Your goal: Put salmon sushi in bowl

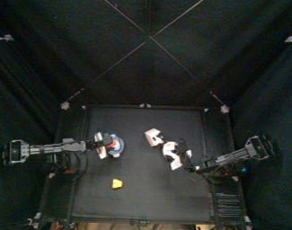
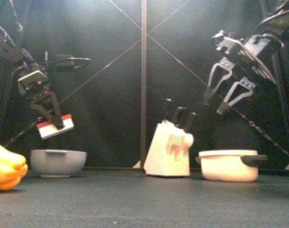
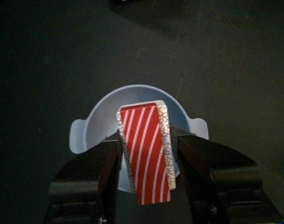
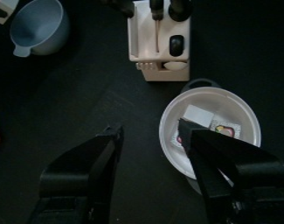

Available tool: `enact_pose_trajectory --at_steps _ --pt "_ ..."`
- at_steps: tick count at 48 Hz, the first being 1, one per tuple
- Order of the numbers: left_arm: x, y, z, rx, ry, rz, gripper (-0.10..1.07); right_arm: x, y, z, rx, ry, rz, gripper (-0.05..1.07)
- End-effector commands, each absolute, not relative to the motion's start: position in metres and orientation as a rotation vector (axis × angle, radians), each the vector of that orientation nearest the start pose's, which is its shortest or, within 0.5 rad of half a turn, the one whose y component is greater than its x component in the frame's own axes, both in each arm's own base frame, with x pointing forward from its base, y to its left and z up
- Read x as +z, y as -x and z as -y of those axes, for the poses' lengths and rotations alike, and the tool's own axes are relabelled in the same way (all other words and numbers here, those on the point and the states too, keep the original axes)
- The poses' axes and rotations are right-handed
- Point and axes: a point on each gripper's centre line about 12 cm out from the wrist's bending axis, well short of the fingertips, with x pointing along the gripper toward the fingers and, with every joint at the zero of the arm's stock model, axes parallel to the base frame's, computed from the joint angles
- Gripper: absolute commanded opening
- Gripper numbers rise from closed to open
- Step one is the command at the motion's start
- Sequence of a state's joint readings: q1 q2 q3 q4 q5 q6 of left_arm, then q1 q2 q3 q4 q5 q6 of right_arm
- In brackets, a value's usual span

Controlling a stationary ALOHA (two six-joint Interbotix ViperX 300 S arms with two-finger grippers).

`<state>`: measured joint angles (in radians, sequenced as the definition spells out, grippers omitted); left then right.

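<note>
Left claw [image 3: 144, 179] pinches the salmon sushi [image 3: 148, 149], held clear above the bowl [image 3: 95, 122] near the worktop's [image 1: 136, 166] left edge. Right claw [image 4: 155, 149] hangs spread and idle above a white pot [image 4: 243, 118] near the right edge. Risk: the sushi sits tilted between the jaws; released off-centre, it could strike the bowl's rim and tumble onto the worktop.

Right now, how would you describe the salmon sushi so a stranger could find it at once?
Look at the left side of the black table, where the left arm hangs above the light-blue bowl. The salmon sushi is clamped in the left gripper: the only red-and-white striped piece.
</note>
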<state>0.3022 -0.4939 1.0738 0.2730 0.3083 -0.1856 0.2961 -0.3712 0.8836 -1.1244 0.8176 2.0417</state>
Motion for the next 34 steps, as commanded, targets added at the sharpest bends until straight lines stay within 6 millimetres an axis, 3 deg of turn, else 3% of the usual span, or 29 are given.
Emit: enact_pose_trajectory --at_steps 1,23,34 --pt "0.166 -0.231 -0.083 0.326 0.025 -0.89 0.64 0.219 -0.276 -0.003 -0.75 -0.556 -0.487 0.87" --pt "0.159 -0.232 -0.09 0.341 0.034 -0.878 0.68 0.219 -0.276 -0.003 -0.751 -0.557 -0.489 0.87" --pt "0.15 -0.238 -0.091 0.329 0.035 -0.894 0.77 0.219 -0.276 -0.002 -0.753 -0.555 -0.487 0.87"
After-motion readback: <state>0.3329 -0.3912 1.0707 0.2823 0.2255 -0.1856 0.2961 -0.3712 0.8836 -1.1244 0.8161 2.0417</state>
